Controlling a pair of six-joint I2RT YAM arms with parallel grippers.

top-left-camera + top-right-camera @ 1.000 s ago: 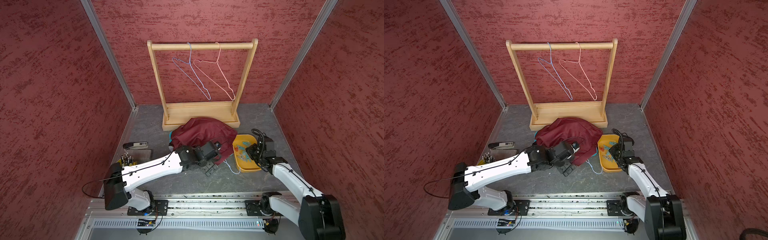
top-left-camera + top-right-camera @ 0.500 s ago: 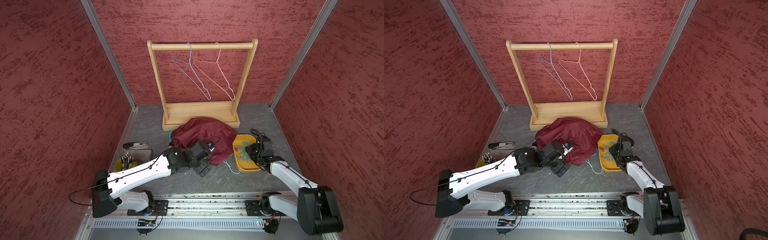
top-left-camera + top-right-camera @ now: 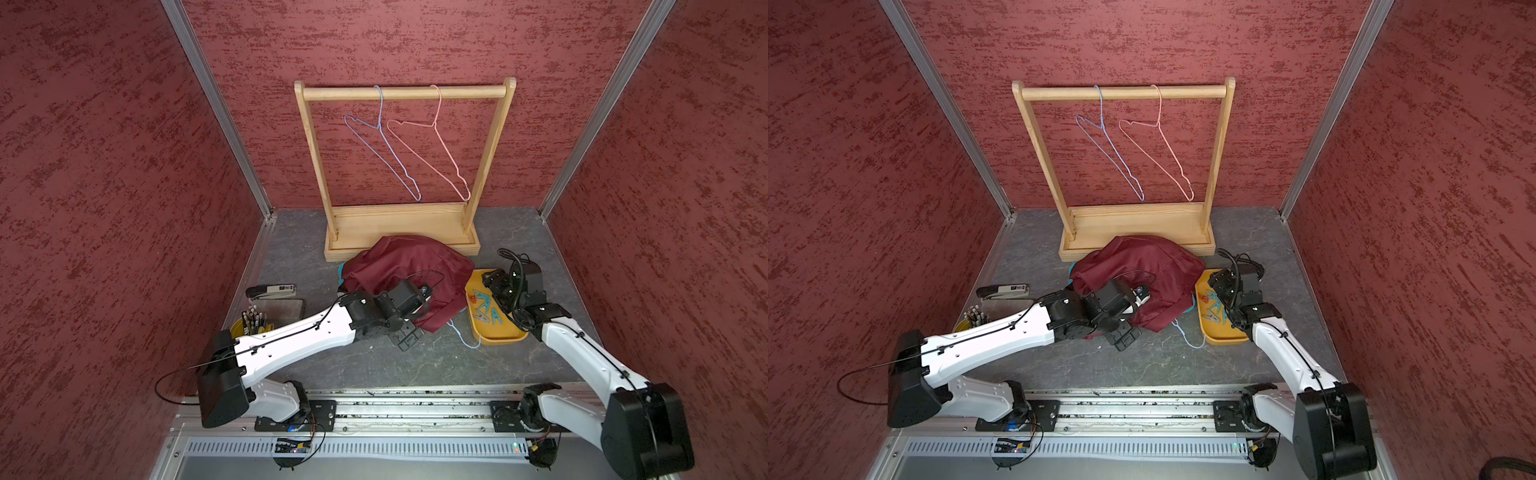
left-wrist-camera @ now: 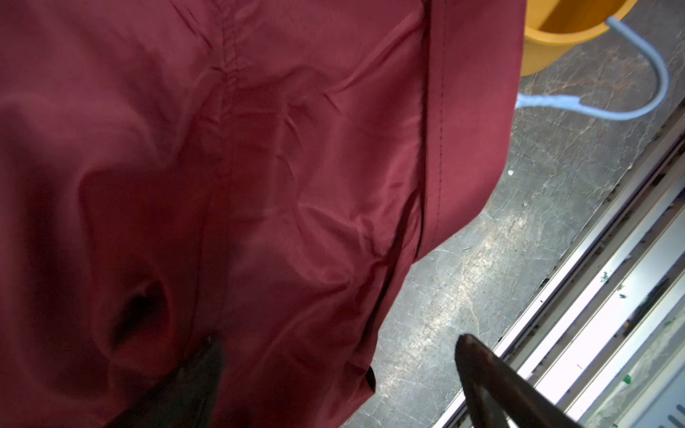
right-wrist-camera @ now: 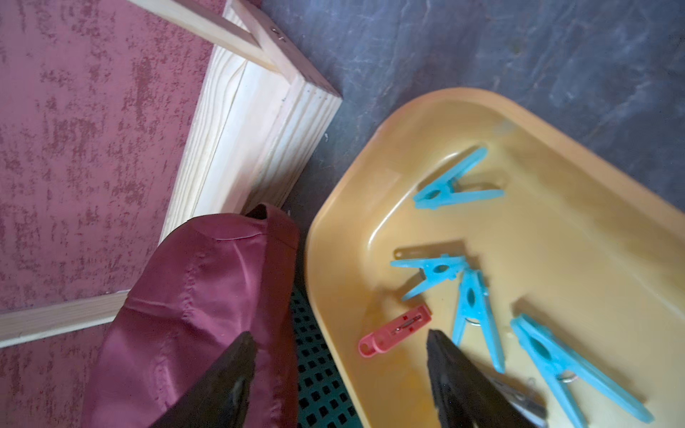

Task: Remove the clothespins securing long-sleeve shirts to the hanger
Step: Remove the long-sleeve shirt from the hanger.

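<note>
One of the long-sleeve shirts, shiny maroon [image 3: 407,266] [image 3: 1142,266] [image 4: 259,166] [image 5: 192,315], lies crumpled on the floor before the wooden rack. A light-blue hanger hook [image 3: 465,338] [image 4: 630,107] pokes out from under it. My left gripper [image 3: 407,334] [image 3: 1125,336] [image 4: 339,342] is open at the shirt's front edge, one finger on the cloth, the other over bare floor. Several teal clothespins [image 3: 486,309] [image 5: 476,315] and a red clip [image 5: 394,329] lie in the yellow tray [image 3: 503,338] [image 5: 556,259]. My right gripper [image 3: 494,286] [image 3: 1219,284] [image 5: 340,335] hangs open and empty above the tray's rim.
The wooden rack [image 3: 401,237] holds an empty blue hanger [image 3: 382,145] and a pink one [image 3: 432,145]. A teal mesh piece [image 5: 318,370] shows beneath the shirt. A stapler [image 3: 270,291], a dark pad [image 3: 284,309] and a pen cup [image 3: 251,324] sit at the left wall.
My right gripper's jaws have spread open over the tray. My left gripper slid a little to the left along the shirt's front edge.
</note>
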